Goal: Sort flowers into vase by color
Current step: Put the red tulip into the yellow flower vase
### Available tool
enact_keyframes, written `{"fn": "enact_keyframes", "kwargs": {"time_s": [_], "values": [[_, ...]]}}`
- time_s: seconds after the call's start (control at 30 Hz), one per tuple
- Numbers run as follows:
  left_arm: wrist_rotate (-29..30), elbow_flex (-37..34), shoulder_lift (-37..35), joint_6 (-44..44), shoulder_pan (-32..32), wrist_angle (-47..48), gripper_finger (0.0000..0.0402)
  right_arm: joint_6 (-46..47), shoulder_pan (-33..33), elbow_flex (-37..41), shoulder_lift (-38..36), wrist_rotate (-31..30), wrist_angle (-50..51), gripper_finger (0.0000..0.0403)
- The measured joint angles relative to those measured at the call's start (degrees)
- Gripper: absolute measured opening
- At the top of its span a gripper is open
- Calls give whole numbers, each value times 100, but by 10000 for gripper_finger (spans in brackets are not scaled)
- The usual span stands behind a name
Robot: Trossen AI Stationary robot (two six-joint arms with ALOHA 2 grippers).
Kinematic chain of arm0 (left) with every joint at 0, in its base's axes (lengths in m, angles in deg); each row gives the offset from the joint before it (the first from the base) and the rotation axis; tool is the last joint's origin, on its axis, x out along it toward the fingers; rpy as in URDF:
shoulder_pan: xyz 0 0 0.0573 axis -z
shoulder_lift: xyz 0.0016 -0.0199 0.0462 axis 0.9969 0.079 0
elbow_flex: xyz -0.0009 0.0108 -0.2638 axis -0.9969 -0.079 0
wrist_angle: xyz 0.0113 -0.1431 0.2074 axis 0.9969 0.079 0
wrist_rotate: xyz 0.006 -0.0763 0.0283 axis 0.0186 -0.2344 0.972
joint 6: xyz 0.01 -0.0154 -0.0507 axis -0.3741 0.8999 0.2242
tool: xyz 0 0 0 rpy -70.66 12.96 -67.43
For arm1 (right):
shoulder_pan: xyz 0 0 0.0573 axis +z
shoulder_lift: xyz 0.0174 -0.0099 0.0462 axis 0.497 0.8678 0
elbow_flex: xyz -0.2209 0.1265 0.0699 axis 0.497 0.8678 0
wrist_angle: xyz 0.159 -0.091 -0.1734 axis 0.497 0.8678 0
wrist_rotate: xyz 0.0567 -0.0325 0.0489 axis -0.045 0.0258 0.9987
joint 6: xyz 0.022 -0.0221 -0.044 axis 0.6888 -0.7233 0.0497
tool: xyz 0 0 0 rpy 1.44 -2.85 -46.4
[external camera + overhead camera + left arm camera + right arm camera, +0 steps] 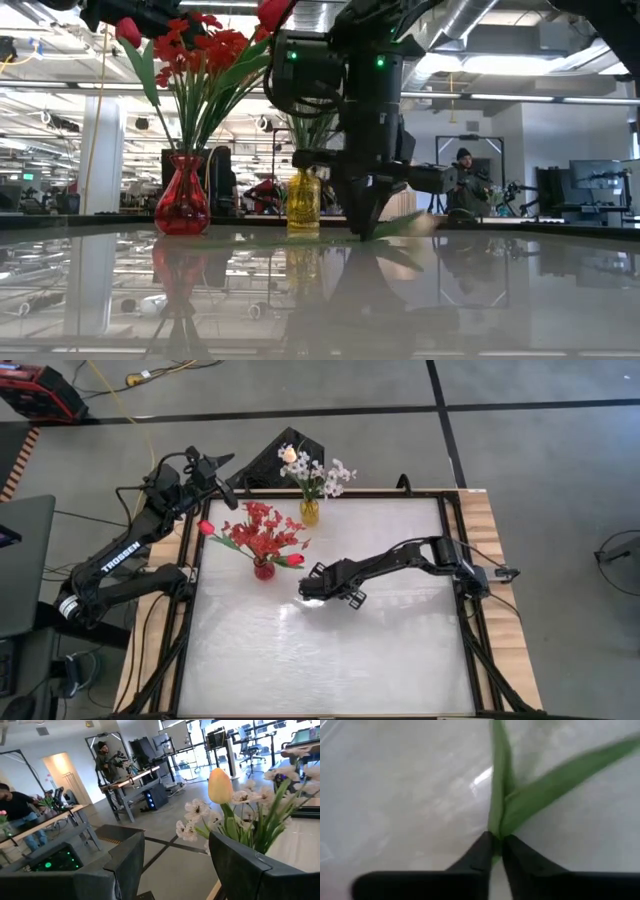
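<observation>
A flower with a green stem and a long leaf lies on the white table top. My right gripper is shut on it near the table's middle. I cannot tell the colour of its blossom. A red vase of red flowers stands left of that gripper. A yellow vase at the far edge holds white blossoms and a cream tulip. My left gripper hangs open and level beyond the far left corner. My right gripper pinches the green stem between its two fingertips, just where the leaf branches off. The fingers come from above, slanting down. Stem and leaf run on from the fingertips, low over the table top.
The two vases stand close together in the table's far left quarter. The near half of the table top holds nothing. Dark rails and wooden boards border the table. People and desks show in the room beyond.
</observation>
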Motion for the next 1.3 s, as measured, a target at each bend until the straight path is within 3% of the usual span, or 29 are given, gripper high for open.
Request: {"fn": "enact_keyframes", "kwargs": {"time_s": [0.13,0.3,0.4,0.5,0.6,0.67,0.83,0.9,0.97,1.03,1.1,1.3], "values": [[32,0,-28,-6,0,2,213,-32,3,12,-161,-159,251,16],[41,0,-112,-8,0,2,212,-358,110,43,-911,-960,972,37],[38,0,-122,5,0,-4,212,-775,317,24,-1712,-1950,1549,37],[-22,0,-97,92,0,20,212,-1947,399,37,-2351,-3448,1765,23],[-79,0,-43,255,0,140,212,-3458,408,26,-3111,-4573,1914,16],[-83,0,-26,329,2,181,212,-4417,356,17,-3559,-4880,1909,16],[-67,0,-31,522,2,203,212,-6293,-303,32,-4491,-4787,1830,16],[7,0,-31,557,2,203,212,-7248,-864,24,-4847,-4531,1587,16],[146,0,-31,731,2,225,212,-8761,-1640,52,-5085,-3714,834,16],[295,0,-28,1039,2,247,212,-10449,-2496,272,-5228,-2265,-389,16],[364,0,-20,1243,2,246,212,-11554,-3356,517,-5263,-702,-1617,16],[617,0,-17,1881,2,259,212,-12066,-5292,923,-4837,2514,-4758,16]]}}
